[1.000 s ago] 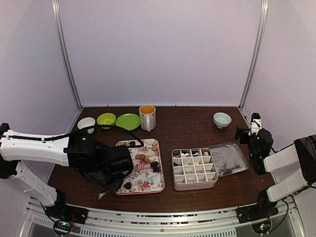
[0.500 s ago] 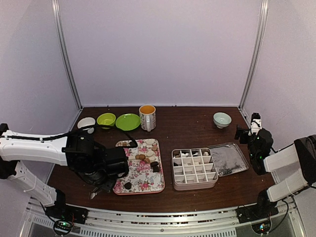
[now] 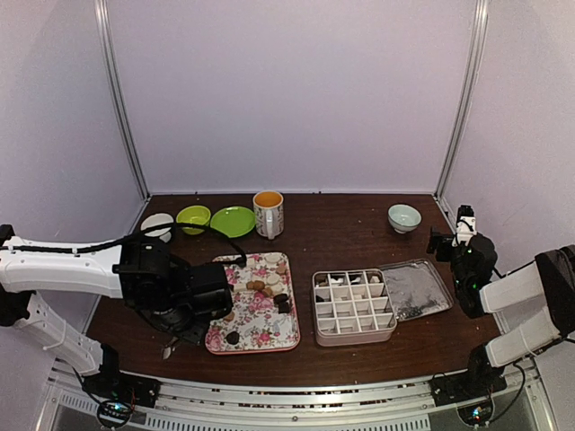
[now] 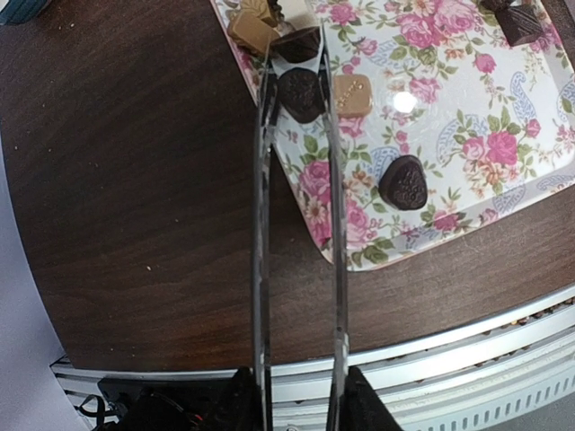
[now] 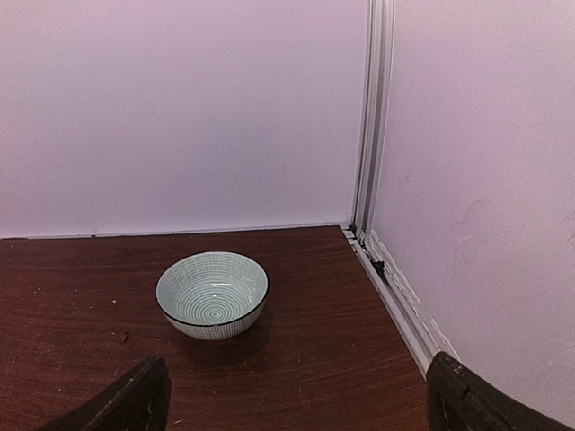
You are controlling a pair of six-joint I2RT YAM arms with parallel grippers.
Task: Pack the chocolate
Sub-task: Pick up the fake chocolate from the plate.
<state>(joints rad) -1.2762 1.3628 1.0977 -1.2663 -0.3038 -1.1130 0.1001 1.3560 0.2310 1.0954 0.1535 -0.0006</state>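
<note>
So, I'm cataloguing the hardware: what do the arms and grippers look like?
Left arm and right arm: white links, black joints and wrists. A black cable loops over the left. Left gripper and right gripper: dark fingers.

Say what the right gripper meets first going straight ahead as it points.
Probably the pale striped bowl, just left of centre ahead of the open right gripper; if it clears that, the back wall. Height is unclear.
</note>
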